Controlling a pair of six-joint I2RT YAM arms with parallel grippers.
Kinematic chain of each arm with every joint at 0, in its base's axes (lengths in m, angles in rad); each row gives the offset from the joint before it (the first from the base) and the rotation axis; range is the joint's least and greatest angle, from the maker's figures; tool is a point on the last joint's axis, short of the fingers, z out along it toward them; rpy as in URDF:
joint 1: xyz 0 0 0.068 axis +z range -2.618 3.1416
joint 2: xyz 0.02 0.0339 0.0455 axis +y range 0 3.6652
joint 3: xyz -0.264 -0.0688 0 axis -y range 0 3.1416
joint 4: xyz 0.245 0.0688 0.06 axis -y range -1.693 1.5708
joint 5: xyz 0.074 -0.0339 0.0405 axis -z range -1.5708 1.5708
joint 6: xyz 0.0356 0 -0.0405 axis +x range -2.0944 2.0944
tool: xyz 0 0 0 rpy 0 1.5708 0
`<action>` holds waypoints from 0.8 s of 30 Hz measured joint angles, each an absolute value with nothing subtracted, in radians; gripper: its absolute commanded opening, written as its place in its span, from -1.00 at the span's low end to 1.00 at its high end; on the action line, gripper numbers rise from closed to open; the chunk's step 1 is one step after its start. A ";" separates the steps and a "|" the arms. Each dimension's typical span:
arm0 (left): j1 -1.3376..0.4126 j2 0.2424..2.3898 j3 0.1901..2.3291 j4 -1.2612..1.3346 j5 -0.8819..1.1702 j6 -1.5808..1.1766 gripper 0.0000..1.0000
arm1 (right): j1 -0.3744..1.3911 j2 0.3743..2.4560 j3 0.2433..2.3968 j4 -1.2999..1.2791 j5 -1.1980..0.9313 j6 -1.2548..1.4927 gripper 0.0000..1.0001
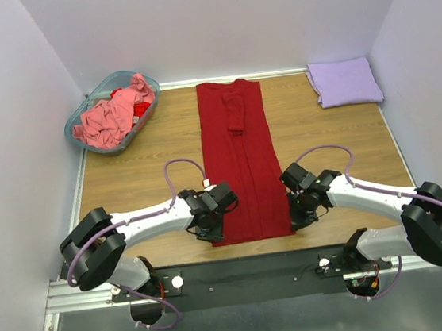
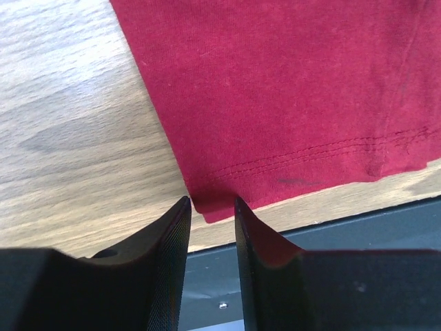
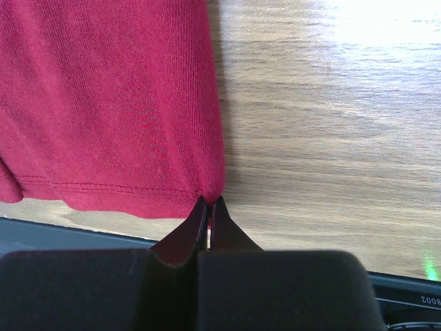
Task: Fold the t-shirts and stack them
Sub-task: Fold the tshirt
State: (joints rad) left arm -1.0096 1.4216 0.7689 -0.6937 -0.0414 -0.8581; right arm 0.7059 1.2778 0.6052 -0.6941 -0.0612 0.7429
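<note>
- Jaws of the left gripper [image 2: 211, 201] are standing apart, straddling the near left corner of the dark red t-shirt [image 1: 239, 163]; nothing is being pinched there yet.
- Further back, the salmon-pink t-shirt [image 1: 108, 118] is lying crumpled in the basket [image 1: 71, 128] at the far left of the tabletop [image 1: 139, 151].
- The dark red t-shirt is lying flat down the middle as a long narrow strip, with its hem toward the arms.
- Jaws of the right gripper [image 3: 209, 201] are clenching the near right corner of that hem.
- The lavender t-shirt [image 1: 345, 81] is sitting folded at the far right.
- The step in hand is probably carrying the hem up to the collar. To do it well, the left jaws should be gripping every layer before either arm lifts. Both corners should then be rising level and travelling together, so the strip doubles over without skewing.
</note>
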 measured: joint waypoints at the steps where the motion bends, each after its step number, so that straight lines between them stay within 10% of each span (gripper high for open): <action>1: -1.010 1.424 0.771 -0.698 -0.042 -0.860 -0.21 | 0.706 1.277 0.605 -0.694 -0.061 0.743 -0.99; 12: -1.030 1.472 0.784 -0.706 -0.044 -0.868 -0.23 | 0.706 1.275 0.604 -0.693 -0.061 0.740 -0.99; 20: -1.038 1.480 0.787 -0.694 -0.037 -0.875 -0.95 | 0.706 1.275 0.604 -0.693 -0.061 0.740 -0.99; 24: -1.043 1.481 0.787 -0.688 -0.036 -0.880 -1.00 | 0.706 1.275 0.604 -0.693 -0.062 0.739 -0.99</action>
